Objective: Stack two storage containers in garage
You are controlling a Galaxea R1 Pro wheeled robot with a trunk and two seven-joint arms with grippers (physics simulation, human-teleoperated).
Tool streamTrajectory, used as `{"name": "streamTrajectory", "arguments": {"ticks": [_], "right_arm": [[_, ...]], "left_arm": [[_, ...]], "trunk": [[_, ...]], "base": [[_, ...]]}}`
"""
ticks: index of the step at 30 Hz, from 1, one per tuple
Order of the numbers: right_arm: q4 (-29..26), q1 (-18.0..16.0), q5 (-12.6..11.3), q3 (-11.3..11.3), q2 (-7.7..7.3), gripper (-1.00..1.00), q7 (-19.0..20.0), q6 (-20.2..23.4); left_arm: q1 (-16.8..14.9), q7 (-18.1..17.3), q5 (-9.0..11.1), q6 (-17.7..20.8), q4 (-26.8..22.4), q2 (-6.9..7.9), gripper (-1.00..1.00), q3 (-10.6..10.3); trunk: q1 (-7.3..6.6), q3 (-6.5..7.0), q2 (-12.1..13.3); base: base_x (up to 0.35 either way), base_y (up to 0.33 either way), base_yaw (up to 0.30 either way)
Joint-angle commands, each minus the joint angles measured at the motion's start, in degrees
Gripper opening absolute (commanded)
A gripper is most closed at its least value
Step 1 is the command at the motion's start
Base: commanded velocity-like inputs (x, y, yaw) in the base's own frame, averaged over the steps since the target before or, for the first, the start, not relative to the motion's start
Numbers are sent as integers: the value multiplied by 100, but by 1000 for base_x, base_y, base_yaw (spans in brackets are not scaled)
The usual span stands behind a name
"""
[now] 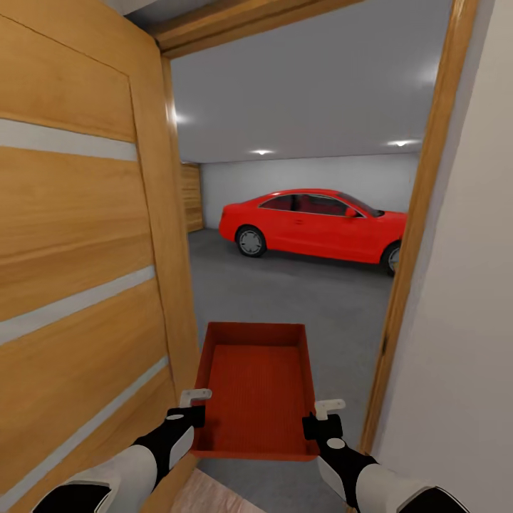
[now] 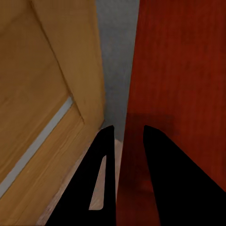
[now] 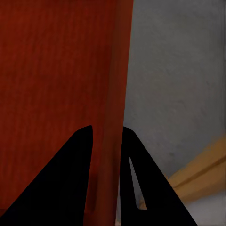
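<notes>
Red car (image 1: 317, 224) beyond gripped storage container (image 1: 256, 388)

A: What is standing at the left of the opening?

B: A wooden door (image 1: 71, 249) is standing open there, showing pale horizontal stripes across its panels. A wooden door frame (image 1: 420, 214) is running up the right side and across the top.

A: What is showing beyond it?

B: A red car (image 1: 313, 224) is sitting side-on, well apart from the opening, its nose being cut off by the frame. Ceiling lights (image 1: 262, 152) are glowing above it. A wood-panelled wall (image 1: 191, 206) is showing at the far left.

A: And nearer?

B: An off-white wall (image 1: 463, 342) is bordering the frame on the right. Light wood planks (image 1: 214, 499) are showing at the bottom edge.
</notes>
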Motion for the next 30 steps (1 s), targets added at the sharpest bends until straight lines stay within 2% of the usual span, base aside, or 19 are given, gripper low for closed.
{"name": "streamTrajectory", "arguments": {"ticks": [1,12,30], "right_arm": [[0,-9,-7,-430,4,-100,-2,-1],[-2,-9,-8,-430,-3,-100,-1,-1],[0,-9,-8,-430,0,-100,-2,-1]], "left_arm": [[0,29,-21,19,-23,6,-100,-17],[0,29,-21,19,-25,6,-100,-17],[0,29,-21,19,-22,6,-100,-17]], "trunk": [[5,-11,-9],[5,-11,-9],[5,-11,-9]], "base": [[291,199,-48],[291,199,-37],[291,199,-272]]}}
